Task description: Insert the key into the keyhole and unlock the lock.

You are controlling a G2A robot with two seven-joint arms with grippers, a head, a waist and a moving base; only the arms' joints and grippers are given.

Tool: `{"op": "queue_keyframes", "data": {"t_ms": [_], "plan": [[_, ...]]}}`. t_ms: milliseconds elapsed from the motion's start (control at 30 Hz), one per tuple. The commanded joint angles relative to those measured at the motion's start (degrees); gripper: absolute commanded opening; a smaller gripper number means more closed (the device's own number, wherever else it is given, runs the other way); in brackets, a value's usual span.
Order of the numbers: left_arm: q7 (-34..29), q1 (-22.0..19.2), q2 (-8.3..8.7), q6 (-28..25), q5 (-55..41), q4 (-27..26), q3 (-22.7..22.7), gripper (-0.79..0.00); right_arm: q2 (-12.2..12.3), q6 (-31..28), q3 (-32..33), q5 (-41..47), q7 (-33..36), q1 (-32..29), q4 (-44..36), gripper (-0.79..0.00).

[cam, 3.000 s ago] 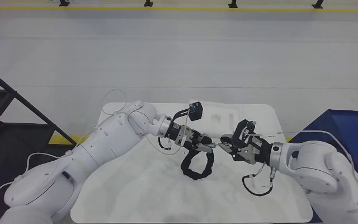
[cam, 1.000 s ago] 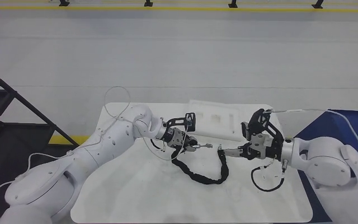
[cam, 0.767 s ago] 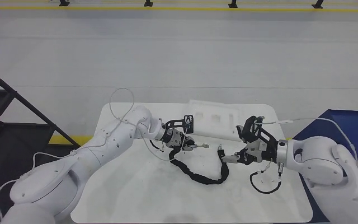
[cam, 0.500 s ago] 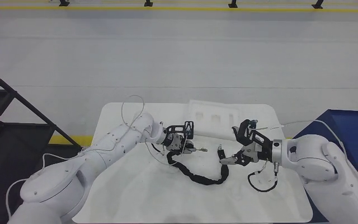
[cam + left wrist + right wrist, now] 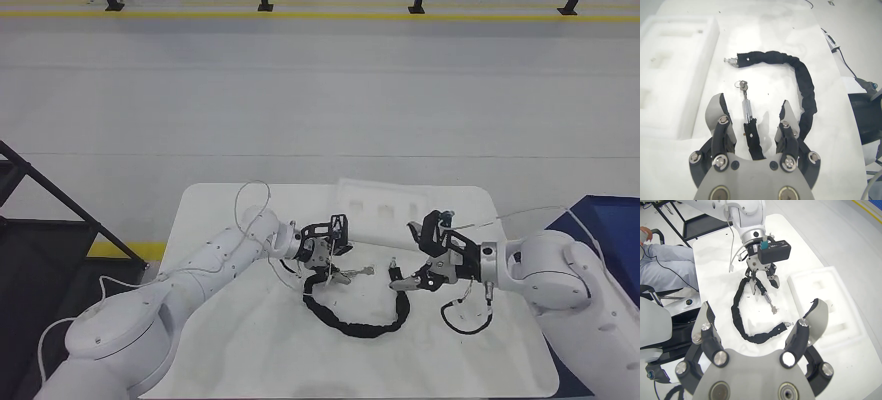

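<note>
While the left gripper (image 5: pixel 753 98) hung with jaws apart astride the chrome lock cylinder (image 5: pixel 747 111), the small silver key (image 5: pixel 743 86) sat in its keyhole. Likely slippery and rigid, that cylinder wanted gripping at its collar. The black fabric-sleeved chain (image 5: pixel 804 75) seemed limp, weighty. The right gripper (image 5: pixel 761 302) gaped beside the free pin end (image 5: pixel 789 324). Beyond lay the white table (image 5: pixel 772 28), white foam tray (image 5: pixel 668 66), grey floor (image 5: pixel 320 100).

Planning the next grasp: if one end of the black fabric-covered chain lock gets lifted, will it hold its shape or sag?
Probably floppy: the chain lock lies in a loose curve, so it would likely sag from the lifted end. Its wrinkled fabric covering should grip well. The shiny lock cylinder, key inserted, looks more slippery.
</note>
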Motion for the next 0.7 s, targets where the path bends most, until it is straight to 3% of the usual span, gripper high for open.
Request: {"op": "queue_keyframes", "data": {"t_ms": [0,267,400,667], "plan": [[4.6,-1.0,0.52,0.0,1.4,0.5,0.0,0.0,-0.3,-0.5,-1.2,0.2,-0.8,2.0,2.3,0.0],[25.1,-5.7,4.49,0.0,8.7,-1.6,0.0,0.0,-2.3,-3.5,-7.2,3.4,-3.3,12.2,12.6,0.0],[31.8,-7.9,6.26,0.0,14.8,-2.1,0.0,0.0,-3.2,-6.3,-9.9,5.6,-2.6,18.1,17.4,0.0],[32.2,-12.1,9.13,0.0,10.8,-3.8,0.0,0.0,-4.5,-10.0,-12.5,7.6,-2.2,27.5,24.5,0.0]]}}
